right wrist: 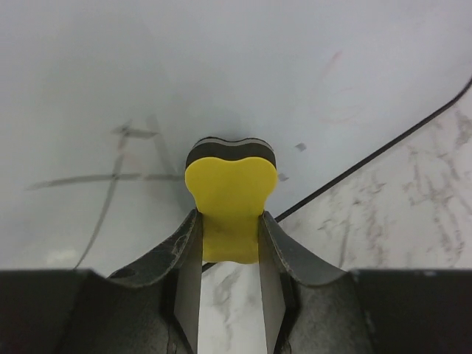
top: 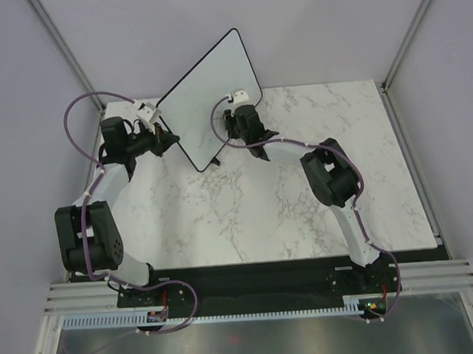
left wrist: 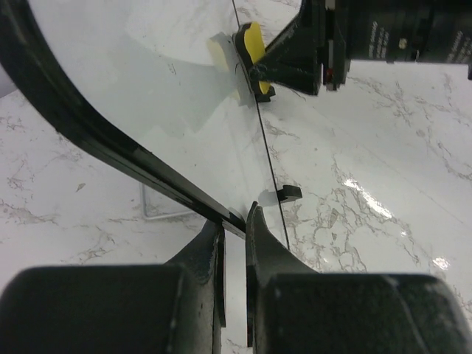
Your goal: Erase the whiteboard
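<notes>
Here the whiteboard (top: 212,98) stands tilted up on its lower edge at the far left-centre of the marble counter (top: 303,213), its glossy face turned toward the right arm. The left tool (left wrist: 236,221) is pinched on the board's thin black rim at the left side, one finger on each face of the board. The right tool (right wrist: 230,228) is clamped on the narrow waist of a yellow eraser (right wrist: 230,184), whose dark felt layer lies against the white surface near the board's lower right edge. Faint grey pen strokes (right wrist: 110,177) cross the board just left of the eraser. A small black foot (left wrist: 289,193) sticks out from the bottom rim and rests on the counter.
</notes>
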{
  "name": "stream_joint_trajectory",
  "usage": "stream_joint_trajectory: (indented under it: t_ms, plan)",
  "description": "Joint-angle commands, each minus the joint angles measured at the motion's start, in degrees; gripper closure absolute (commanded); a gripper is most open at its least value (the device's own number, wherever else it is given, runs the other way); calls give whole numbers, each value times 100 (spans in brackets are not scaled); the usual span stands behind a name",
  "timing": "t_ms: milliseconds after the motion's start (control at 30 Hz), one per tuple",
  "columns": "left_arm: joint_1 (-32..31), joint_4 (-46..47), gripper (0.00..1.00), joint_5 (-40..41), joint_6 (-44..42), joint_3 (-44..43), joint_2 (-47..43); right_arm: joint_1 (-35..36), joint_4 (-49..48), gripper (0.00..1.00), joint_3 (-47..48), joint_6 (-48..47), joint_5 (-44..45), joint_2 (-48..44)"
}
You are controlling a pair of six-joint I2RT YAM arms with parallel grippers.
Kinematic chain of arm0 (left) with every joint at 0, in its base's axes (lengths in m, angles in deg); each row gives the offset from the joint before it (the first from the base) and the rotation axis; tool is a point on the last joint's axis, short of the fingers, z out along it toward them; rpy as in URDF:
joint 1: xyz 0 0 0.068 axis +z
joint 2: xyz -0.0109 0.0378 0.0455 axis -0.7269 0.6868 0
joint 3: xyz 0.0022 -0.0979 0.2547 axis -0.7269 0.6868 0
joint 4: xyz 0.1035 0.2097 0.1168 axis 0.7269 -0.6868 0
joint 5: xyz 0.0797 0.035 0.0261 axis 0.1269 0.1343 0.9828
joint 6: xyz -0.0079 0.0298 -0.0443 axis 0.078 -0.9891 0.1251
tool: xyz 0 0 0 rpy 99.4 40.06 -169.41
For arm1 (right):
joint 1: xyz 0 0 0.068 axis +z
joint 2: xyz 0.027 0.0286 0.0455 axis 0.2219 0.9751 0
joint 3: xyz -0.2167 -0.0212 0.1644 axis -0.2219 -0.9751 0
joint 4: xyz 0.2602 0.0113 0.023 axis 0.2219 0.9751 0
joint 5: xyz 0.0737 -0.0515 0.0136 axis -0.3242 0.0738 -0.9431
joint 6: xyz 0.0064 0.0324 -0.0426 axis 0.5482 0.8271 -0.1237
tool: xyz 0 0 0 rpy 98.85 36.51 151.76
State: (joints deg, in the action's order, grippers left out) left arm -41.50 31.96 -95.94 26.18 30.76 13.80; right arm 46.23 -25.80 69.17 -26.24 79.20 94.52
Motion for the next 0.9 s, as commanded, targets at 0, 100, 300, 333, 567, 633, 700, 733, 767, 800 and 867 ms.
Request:
stream_joint_trajectory:
  t_ms: [0, 100, 300, 333, 567, 633, 700, 733, 767, 800, 867]
  plan:
    - [50, 130, 98, 944, -1508, 21, 263, 763, -607, 100, -544, -133, -787, -513]
    - [50, 130, 98, 909, -1482, 3, 290, 1088, -1039, 100, -1195, -133, -946, -725]
    - [50, 130, 98, 901, -1464, -5, 351, 1300, -1435, 100, -1294, -80, -1176, -779]
    - [41, 122, 98, 900, -1455, 3, 351, 1300, -1365, 100, -1224, -89, -1132, -753]
    - [50, 121, 98, 909, -1481, 3, 342, 694, -1312, 100, -653, 700, -350, -507]
    - [50, 113, 98, 918, -1490, -5, 342, 466, -1225, 100, -407, 903, -174, -384]
    - [50, 113, 98, 936, -1499, -5, 342, 325, -1172, 100, -205, 1123, -112, -252]
    - [50, 121, 98, 936, -1499, 3, 334, 211, -1119, 100, -143, 1168, -94, -208]
    - [59, 113, 98, 918, -1508, -5, 334, 166, -1084, 100, -81, 1220, -59, -129]
    - [50, 113, 98, 918, -1517, -5, 334, 131, -1031, 100, 41, 1247, -24, -94]
    - [50, 113, 98, 918, -1525, -5, 334, 17, -899, 100, 261, 1273, -6, 38]
